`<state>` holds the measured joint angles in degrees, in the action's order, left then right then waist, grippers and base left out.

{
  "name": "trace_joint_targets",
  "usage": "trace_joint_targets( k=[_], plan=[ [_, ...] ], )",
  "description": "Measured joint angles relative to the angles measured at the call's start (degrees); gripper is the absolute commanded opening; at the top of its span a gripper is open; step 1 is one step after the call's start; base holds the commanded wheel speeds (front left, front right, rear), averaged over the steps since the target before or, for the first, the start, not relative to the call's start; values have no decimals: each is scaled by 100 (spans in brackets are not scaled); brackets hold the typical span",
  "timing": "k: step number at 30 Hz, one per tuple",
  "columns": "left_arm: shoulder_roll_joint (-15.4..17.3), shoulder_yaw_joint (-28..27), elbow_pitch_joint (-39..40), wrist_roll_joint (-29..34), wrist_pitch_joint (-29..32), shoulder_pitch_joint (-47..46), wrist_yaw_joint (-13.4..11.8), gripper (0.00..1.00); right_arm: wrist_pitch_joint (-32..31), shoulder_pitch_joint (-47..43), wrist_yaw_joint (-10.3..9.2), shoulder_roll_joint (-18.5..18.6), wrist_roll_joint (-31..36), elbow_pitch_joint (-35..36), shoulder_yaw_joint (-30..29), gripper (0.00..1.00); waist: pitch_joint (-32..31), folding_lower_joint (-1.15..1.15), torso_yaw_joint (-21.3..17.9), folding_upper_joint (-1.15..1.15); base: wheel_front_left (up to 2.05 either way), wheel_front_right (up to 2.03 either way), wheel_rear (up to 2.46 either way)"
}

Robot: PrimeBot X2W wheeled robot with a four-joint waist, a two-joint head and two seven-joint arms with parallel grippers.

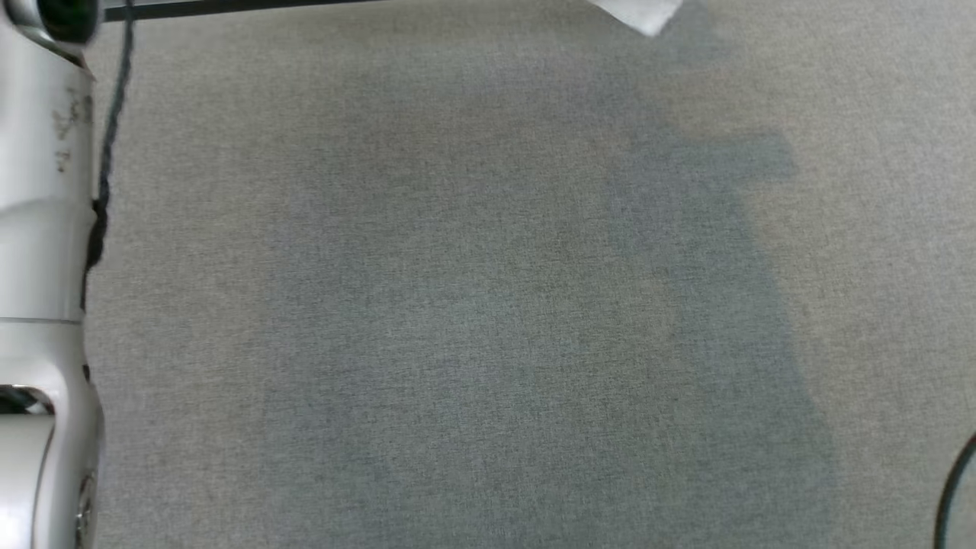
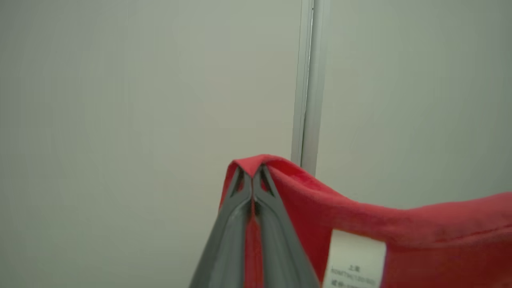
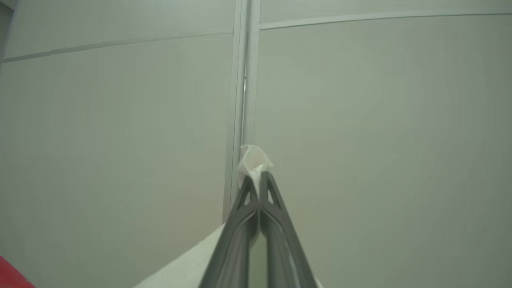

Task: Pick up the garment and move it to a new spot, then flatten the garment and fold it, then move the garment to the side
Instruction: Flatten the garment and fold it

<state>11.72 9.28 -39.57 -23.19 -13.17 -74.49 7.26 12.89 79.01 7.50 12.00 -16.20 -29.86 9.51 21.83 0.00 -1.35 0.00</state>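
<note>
Left claw and right claw each pinch the garment.

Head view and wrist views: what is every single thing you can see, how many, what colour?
table cover: one, grey, across the head view.
garment: one, red, edge lifted in left wrist view.
white cloth: one, right wrist view; perhaps the same garment.
label: one, white, on the garment.
wall panels: several, pale grey-green, behind both grippers.
cables: two, black, head view's left and lower right.
forearm: one, pale, head view's left edge.
left gripper: one, grey, jaws shut on the garment.
right gripper: one, grey, jaws shut on the white cloth.
</note>
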Motion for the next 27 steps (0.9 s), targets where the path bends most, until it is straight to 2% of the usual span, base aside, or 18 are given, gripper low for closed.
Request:
trace_joint_targets(
  k=[3, 7, 13, 20, 27],
  plan=[
    [-118, 86, -868, -164, -3, -1, 10, 0, 78, -55, 0, -175, -41, -793, 280, 0, 85, 0, -47, 0, 0, 0, 0],
    [-287, 134, -1789, -471, -46, 288, 18, 0, 134, -556, 0, -465, -176, -1705, 642, 0, 194, 0, -100, 0, 0, 0, 0],
    [-578, 238, -2361, -1088, -126, 1247, 18, 0, 191, -1717, 0, -701, -599, -2265, 1104, 0, 317, 0, -85, 0, 0, 0, 0],
    [-616, 479, -1933, -1623, -175, 2543, 18, 0, 207, -3595, -1, -671, -947, -1150, 806, 0, 174, 0, 11, 0, 0, 0, 0],
    [-296, 170, -788, -1662, -181, 3913, 19, 0, 207, -5595, 0, -682, -916, 409, 401, 0, -240, 0, 44, 0, 0, 0, 0]
  ],
)
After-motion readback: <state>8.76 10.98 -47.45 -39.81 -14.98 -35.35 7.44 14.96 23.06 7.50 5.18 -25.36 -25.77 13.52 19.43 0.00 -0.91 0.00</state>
